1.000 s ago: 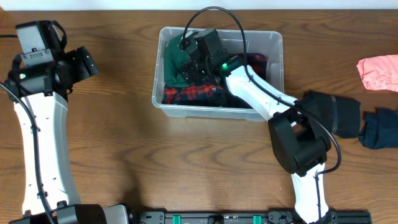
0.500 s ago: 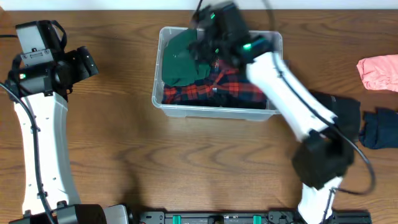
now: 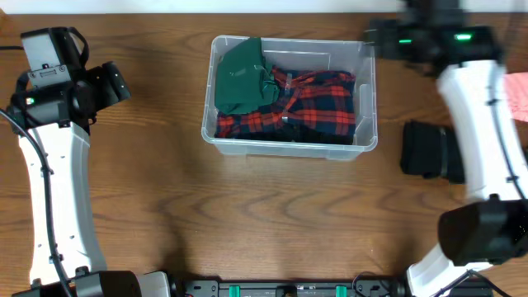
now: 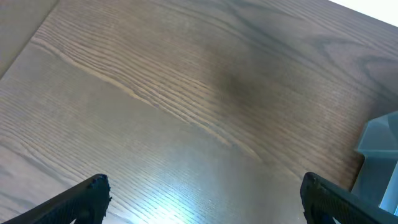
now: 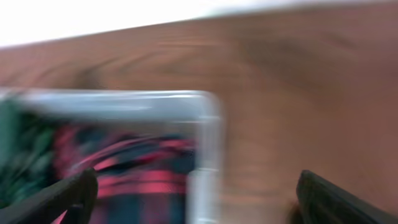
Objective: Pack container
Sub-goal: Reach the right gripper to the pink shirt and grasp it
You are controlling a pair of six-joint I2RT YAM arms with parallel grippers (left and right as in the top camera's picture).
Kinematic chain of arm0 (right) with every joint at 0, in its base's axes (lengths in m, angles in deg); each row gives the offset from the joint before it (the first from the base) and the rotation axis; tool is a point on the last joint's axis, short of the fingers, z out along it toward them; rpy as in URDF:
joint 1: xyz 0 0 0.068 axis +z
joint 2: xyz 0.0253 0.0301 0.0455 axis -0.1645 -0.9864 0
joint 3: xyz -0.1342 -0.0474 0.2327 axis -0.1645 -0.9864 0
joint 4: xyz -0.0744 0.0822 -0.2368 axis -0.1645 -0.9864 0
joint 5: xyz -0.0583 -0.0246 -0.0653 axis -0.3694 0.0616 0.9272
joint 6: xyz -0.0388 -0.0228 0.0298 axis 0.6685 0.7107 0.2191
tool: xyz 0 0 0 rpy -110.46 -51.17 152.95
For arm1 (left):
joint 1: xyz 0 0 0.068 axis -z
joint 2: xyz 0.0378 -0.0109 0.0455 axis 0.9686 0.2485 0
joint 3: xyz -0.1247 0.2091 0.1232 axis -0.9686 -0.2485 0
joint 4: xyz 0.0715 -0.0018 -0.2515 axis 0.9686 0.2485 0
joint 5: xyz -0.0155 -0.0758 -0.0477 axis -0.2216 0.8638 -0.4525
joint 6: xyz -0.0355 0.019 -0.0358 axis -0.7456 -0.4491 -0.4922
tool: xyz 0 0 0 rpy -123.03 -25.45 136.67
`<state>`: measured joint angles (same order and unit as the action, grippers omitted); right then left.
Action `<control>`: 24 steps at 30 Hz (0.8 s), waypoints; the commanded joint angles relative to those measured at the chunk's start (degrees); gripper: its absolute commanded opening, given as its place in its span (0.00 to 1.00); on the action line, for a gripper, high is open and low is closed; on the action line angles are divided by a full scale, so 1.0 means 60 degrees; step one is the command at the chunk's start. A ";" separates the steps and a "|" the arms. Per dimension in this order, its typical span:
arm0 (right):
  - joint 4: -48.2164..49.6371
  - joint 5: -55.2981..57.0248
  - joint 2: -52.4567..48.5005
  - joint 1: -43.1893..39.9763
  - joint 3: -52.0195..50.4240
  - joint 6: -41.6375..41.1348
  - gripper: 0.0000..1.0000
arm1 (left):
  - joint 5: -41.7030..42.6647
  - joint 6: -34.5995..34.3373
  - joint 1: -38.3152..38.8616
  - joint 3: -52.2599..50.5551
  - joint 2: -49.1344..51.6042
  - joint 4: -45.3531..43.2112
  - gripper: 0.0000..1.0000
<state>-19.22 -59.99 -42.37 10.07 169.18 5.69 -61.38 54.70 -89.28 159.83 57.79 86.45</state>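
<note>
The clear plastic container (image 3: 290,145) sits at the back middle of the table. It holds a green garment (image 3: 239,74) on the left and a red plaid shirt (image 3: 318,103). My right gripper (image 3: 381,40) is open and empty, blurred, just past the container's right back corner. In the right wrist view the container's corner (image 5: 205,124) and the plaid shirt (image 5: 124,180) lie between the open fingers (image 5: 196,199). My left gripper (image 3: 115,82) is open and empty, left of the container; its fingers (image 4: 202,199) frame bare wood, with the container's edge (image 4: 379,162) at far right.
A black folded garment (image 3: 429,150) lies right of the container, partly under the right arm. A pink cloth (image 3: 520,91) shows at the far right edge.
My right gripper has let go of the clothes in the container, risen out and swung right, past the container's right back corner. The left arm has not moved.
</note>
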 commanded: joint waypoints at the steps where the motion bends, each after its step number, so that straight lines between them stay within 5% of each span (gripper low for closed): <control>1: -0.0189 -0.0106 0.0044 -0.1220 -0.0346 -0.1723 0.99 | -0.0018 -0.0018 -0.0022 -0.0022 0.0036 0.0022 0.98; 15: 0.2892 -0.0007 0.0040 -0.4648 -0.4193 -0.2943 0.98 | -0.0018 -0.0018 -0.0022 -0.0022 0.0036 0.0022 0.98; 24: 0.6900 -0.0477 0.0033 -0.6247 -0.6892 -0.3435 0.99 | -0.0018 -0.0018 -0.0022 -0.0022 0.0036 0.0022 0.98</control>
<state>18.90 -61.48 -42.37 -24.97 131.94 -12.27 -61.36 54.72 -89.28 159.83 57.79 86.45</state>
